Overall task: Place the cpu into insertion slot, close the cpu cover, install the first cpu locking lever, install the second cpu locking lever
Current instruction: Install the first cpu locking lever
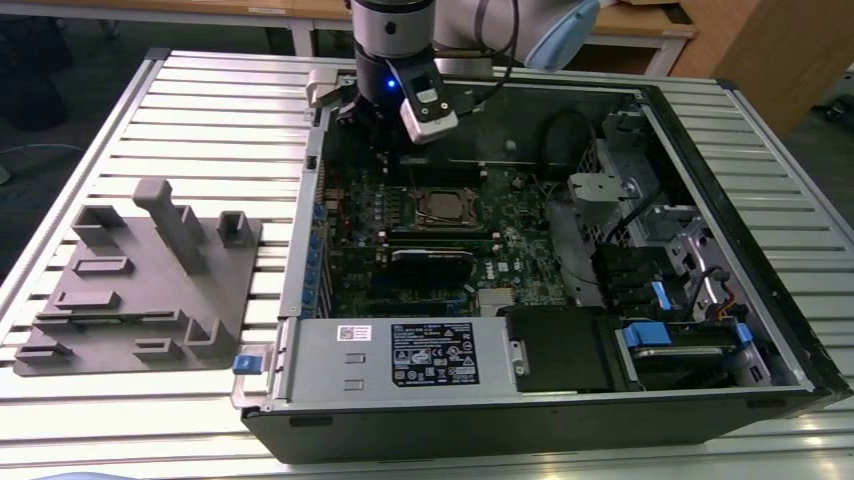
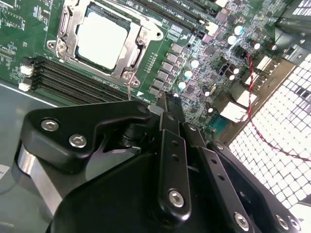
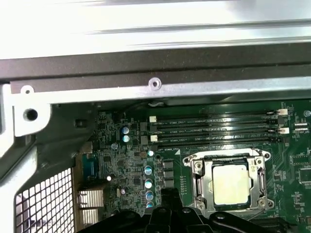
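Looking in both wrist views, we count one cpu (image 2: 102, 39) (image 3: 232, 183) seated in the single insertion slot (image 1: 447, 207), one cpu cover (image 2: 135, 48) lying flat around it, and four memory slots (image 3: 214, 128) alongside. The gripper (image 2: 165, 99) hangs near the socket, its fingers closed on nothing.

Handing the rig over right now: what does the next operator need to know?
Gripper: shut, holding nothing, hovering near a corner of the socket.
Cpu: seated in the insertion slot.
Cpu cover: down around the chip.
Done: cpu placed, cover closed.
Left: the two locking levers; I cannot tell whether either is latched.
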Available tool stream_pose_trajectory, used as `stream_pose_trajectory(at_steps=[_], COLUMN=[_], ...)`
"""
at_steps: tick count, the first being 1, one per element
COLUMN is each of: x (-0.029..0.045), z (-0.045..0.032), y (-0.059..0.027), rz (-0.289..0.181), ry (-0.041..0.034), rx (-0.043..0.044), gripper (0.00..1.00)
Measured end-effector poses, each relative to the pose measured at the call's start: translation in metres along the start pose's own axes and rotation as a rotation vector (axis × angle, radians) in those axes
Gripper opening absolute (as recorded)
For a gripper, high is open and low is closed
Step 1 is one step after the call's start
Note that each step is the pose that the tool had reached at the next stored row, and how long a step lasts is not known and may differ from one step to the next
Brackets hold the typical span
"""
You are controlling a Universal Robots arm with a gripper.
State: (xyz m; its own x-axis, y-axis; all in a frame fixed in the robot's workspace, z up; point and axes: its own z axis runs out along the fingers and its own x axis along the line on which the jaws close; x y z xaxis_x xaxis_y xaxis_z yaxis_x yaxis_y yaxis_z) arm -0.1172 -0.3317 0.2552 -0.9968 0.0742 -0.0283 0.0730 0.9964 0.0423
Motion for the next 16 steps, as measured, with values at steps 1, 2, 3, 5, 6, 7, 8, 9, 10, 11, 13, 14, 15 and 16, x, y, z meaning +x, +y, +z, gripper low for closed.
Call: stream_pose_trajectory(at_steps=[1,2,3,5,6,7,8,9,10,11,13,14,15,16], x=[0.0001,0.0002,0.0003,0.0005,0.0007,0.0008,0.001,0.0011,0.0012,0.0013,0.0014,0.0014,0.0015,0.0015], z=[0.0,0.0001,0.0002,0.0004,0.0005,0.0007,0.0009,0.0011,0.0014,0.0016,0.002,0.0022,0.0024,0.0027], y=[0.0008,0.0016,0.0026,0.0049,0.0064,0.008,0.0096,0.0108,0.0119,0.0128,0.0142,0.0148,0.0153,0.0159], rz=[0.0,0.0,0.0,0.0,0.0,0.0,0.0,0.0,0.0,0.0,0.0,0.0,0.001,0.001], ry=[0.0002,0.0001,0.0001,0.0002,0.0003,0.0003,0.0003,0.0003,0.0004,0.0005,0.001,0.0013,0.0017,0.0017], rx=[-0.001,-0.0013,-0.0016,-0.0019,-0.0021,-0.0025,-0.0031,-0.004,-0.0054,-0.0074,-0.0131,-0.0172,-0.0209,-0.0236], gripper=[0.11,0.11,0.11,0.11,0.11,0.11,0.11,0.11,0.11,0.11,0.11,0.11,0.11,0.11])
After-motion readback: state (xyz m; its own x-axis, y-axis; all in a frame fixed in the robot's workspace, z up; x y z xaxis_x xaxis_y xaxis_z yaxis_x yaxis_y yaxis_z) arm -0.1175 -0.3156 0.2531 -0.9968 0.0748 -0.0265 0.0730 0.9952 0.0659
